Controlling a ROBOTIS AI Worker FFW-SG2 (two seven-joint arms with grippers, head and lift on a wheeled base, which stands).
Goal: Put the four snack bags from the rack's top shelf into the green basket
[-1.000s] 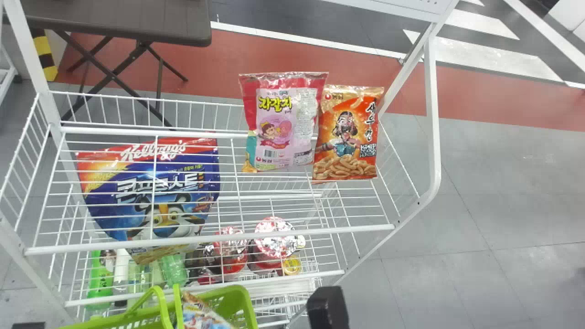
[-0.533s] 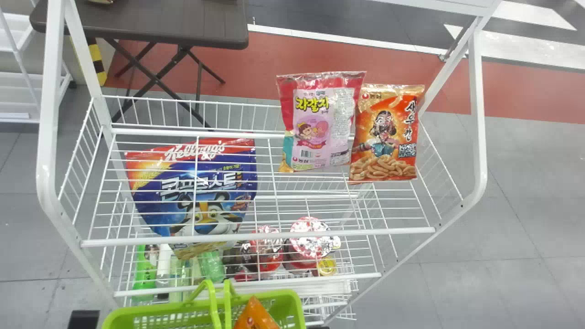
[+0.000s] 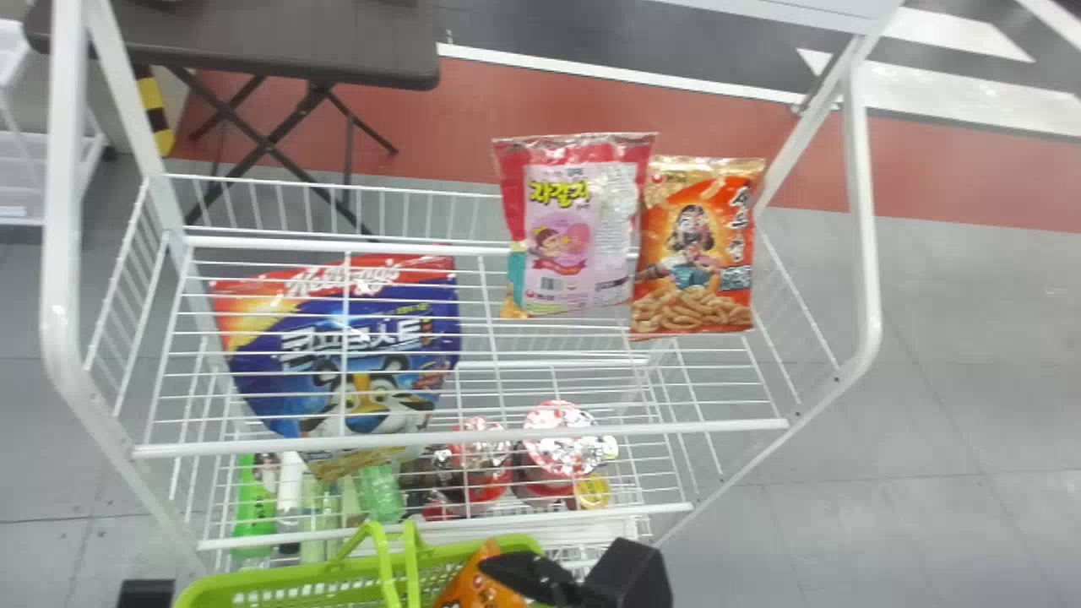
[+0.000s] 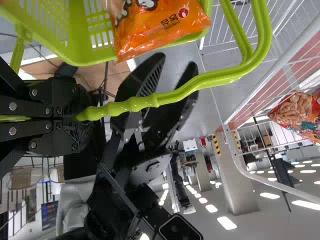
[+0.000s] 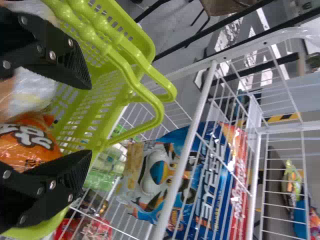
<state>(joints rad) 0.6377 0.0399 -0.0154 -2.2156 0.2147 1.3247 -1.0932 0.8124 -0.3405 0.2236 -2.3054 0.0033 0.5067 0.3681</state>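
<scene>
Right hand [image 5: 90, 120]: fingers apart at the green plastic basket [image 4: 77, 35]. Orange foil snack bag with gold top [image 3: 697, 253]: ahead, rightward, on top shelf [image 3: 718, 427]. Left hand [image 4: 85, 120]: clamped on basket handle [image 4: 175, 94].

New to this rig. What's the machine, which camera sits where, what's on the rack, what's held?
It's a two-armed robot packing snack bags. One camera sits on its head, looking forward and down; each wrist carries another, whose picture is turned sideways.

Ahead is a white wire rack. Its top shelf bears a pink bag and, beside it, an orange-red bag. A blue cereal bag shows behind the shelf's wires, so it seems to lie lower down.

The left fingers are closed on the handle of a green basket. The right fingers stand open at the basket, gripping nothing; an orange bag inside it shows between them.
</scene>
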